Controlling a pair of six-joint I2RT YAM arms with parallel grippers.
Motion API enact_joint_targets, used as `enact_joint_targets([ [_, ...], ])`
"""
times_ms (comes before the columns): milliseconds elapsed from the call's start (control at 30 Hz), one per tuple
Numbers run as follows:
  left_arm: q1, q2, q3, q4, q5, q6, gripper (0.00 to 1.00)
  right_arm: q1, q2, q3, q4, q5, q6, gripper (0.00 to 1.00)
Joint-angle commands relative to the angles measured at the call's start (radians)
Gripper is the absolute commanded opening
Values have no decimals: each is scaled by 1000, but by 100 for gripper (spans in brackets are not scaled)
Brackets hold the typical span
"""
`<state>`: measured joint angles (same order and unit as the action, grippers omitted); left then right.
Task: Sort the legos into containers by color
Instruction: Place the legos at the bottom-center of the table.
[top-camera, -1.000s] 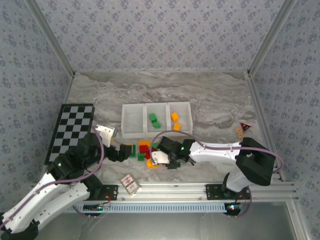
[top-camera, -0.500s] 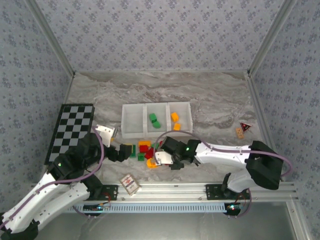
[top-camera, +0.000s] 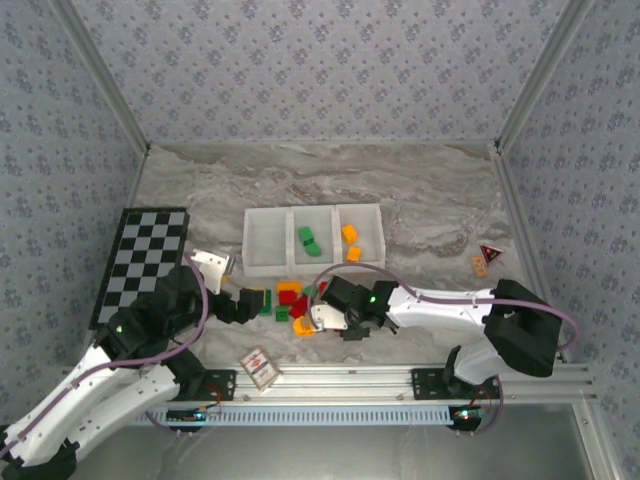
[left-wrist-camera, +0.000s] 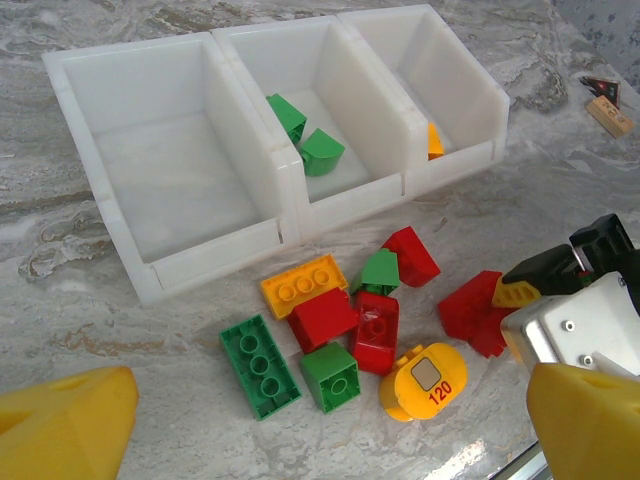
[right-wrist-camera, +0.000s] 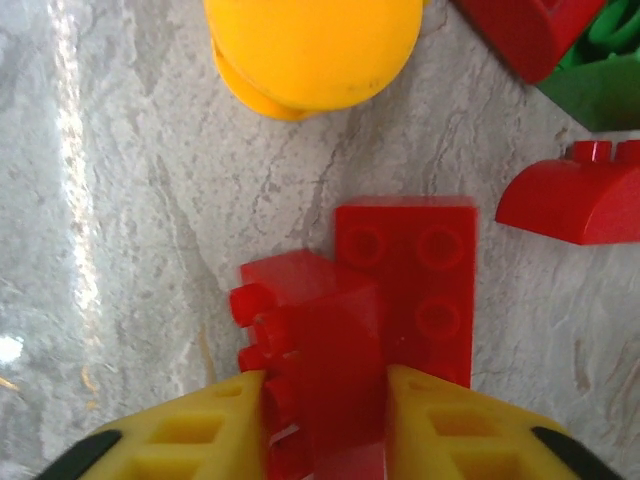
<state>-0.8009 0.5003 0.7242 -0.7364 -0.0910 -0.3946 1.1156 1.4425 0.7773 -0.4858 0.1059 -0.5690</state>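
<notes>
Top: the right arm (top-camera: 440, 300) lies low, stretched left to the legos (top-camera: 292, 305) in front of the bins (top-camera: 262, 268).

Left wrist: the left fingers (left-wrist-camera: 60, 420) are released, spread wide, hovering near the pile.

Right wrist: the right fingers (right-wrist-camera: 440, 430) grasp a red brick (right-wrist-camera: 320, 320) on the counter (right-wrist-camera: 130, 200), against a red plate (right-wrist-camera: 425, 260). Lifting may drag the plate along, or the brick may twist free.

Soft, even light from overhead leaves the marble bench (top-camera: 420, 190) bright, with only faint shadows under the arms (top-camera: 440, 305). On the right wrist a white streak of glare runs down the left of the stone, and the red brick (right-wrist-camera: 320, 340) between the yellow jaws looks slightly smeared. On the left wrist the yellow jaws blur in the bottom corners while the white bins (left-wrist-camera: 210, 258) stay crisp.
</notes>
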Motion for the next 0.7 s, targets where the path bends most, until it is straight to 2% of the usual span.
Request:
enact_joint_targets([
  [0, -9, -3, 0, 11, -7, -6, 100, 8, 11, 4, -18, 42, 12, 42],
  [167, -8, -3, 0, 11, -7, -6, 100, 14, -32, -26, -8, 75, 32, 54],
  [500, -9, -6, 0, 10, -6, -6, 100, -3, -216, -85, -82, 14, 84, 58],
  [667, -8, -6, 0, 10, -7, -6, 100, -8, -230, -93, -110, 10, 84, 58],
])
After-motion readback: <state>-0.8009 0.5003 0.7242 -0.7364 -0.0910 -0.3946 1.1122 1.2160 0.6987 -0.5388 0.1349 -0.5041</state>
